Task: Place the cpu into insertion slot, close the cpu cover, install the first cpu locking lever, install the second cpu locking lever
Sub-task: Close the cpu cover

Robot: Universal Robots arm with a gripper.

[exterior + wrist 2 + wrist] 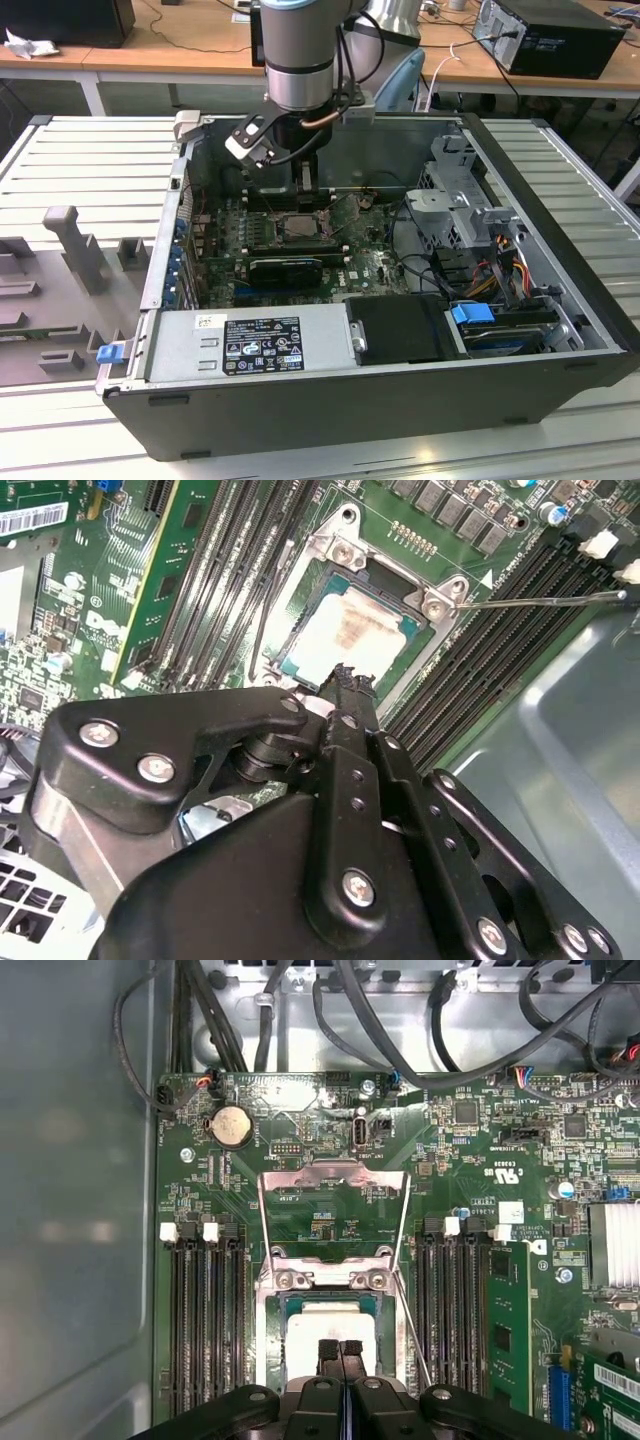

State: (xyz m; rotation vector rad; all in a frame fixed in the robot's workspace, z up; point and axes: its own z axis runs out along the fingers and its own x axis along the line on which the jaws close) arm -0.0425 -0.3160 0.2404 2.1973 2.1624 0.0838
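Black fingertips of the gripper are pressed together with nothing between them, poised over one edge of the cpu; we cannot tell whether they touch it. The cpu lies flat in the insertion slot with its pale top bare. The cpu cover stands swung open beyond its hinge, and a thin locking lever slants free just beside the slot. We judge downward force to be the main risk: a push on one edge could tilt the cpu or damage the contacts beneath it. A sideways drift could also snag the lever. In the exterior view the arm hangs near vertical, wrist down inside the open computer case, above the motherboard
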